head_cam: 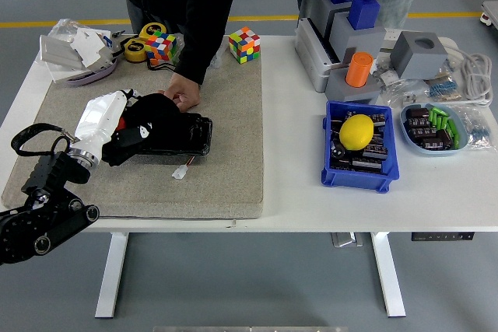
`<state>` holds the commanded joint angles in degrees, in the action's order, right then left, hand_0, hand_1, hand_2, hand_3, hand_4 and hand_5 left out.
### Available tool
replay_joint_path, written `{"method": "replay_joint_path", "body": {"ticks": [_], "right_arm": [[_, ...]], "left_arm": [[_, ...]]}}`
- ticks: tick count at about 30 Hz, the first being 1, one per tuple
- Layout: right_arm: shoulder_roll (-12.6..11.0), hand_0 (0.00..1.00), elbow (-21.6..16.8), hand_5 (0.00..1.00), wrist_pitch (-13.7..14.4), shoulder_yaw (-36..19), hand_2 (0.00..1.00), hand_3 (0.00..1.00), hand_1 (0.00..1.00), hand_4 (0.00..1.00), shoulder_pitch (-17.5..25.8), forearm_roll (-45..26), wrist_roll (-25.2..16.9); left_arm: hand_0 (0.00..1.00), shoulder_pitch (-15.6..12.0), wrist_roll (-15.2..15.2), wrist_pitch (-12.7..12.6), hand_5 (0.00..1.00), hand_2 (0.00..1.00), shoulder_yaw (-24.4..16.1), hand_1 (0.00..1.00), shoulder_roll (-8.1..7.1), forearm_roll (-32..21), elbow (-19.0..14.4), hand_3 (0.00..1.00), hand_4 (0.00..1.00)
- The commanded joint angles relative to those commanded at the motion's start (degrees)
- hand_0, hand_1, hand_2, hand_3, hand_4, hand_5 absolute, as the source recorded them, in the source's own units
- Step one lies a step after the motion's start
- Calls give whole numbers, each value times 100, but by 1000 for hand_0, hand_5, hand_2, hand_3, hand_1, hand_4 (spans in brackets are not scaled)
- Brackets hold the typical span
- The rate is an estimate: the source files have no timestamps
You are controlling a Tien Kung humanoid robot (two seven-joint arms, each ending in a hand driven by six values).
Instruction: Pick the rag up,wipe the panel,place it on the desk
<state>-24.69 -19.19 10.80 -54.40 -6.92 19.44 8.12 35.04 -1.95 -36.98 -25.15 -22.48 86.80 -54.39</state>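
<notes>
A black panel (pixel 189 131) lies on the grey mat (pixel 226 161), left of the middle. My left hand (pixel 132 131) comes in from the lower left behind its white forearm cover (pixel 97 118). It rests on the panel's left end, shut on a black rag (pixel 156 108) bunched on the panel. The rag and the hand are both black, so their edges are hard to separate. A person's hand (pixel 185 98) presses down on the panel's far edge. My right arm is out of view.
A small white connector (pixel 180 172) lies in front of the panel. Two colour cubes (pixel 243 43) (pixel 159 47), tape rolls (pixel 138 48) and crumpled bags (pixel 74 48) sit at the back left. A blue bin (pixel 354 175) holding a lemon (pixel 357 131) and grey fixtures (pixel 346 60) stand on the right.
</notes>
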Motion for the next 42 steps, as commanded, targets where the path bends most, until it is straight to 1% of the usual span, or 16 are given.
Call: {"method": "replay_joint_path", "body": {"ticks": [3, 9, 16, 22, 27, 30, 37, 42], "right_arm": [[-11, 746, 5, 593, -7, 5, 698, 624, 676, 998, -2, 0, 6], [-31, 745, 25, 595, -26, 14, 698, 624, 675, 998, 2, -18, 23], [-48, 746, 38, 595, -40, 59, 698, 624, 676, 998, -21, -22, 39], [-49, 745, 23, 596, -38, 80, 699, 625, 676, 998, -40, -10, 37], [-46, 745, 16, 596, -39, 66, 699, 626, 676, 998, -32, 3, 44], [-48, 745, 11, 596, -40, 44, 699, 626, 676, 998, -20, 9, 47], [-42, 746, 22, 597, -41, -8, 699, 627, 676, 998, -2, 36, 51], [-21, 746, 4, 598, -20, -50, 699, 626, 676, 998, -1, 47, 29]], "left_arm": [[176, 20, -11, 0, 35, 312, 57, 91, 42, 21, -58, 645, 558], [174, 113, -61, 0, 34, 312, 233, 91, 50, 58, -183, 645, 557], [175, 263, -147, 0, 37, 312, 431, 91, 179, 120, -394, 646, 558], [174, 391, -196, 0, 37, 312, 586, 90, 306, 140, -466, 646, 558], [174, 404, -173, 0, 38, 312, 640, 90, 348, 105, -418, 649, 557], [174, 361, -147, 0, 38, 312, 565, 90, 308, 62, -337, 649, 557], [175, 251, -139, 0, 39, 312, 234, 91, 123, 116, -221, 650, 557], [175, 170, -122, 0, 39, 312, 102, 90, -22, 94, -103, 651, 557]]}}
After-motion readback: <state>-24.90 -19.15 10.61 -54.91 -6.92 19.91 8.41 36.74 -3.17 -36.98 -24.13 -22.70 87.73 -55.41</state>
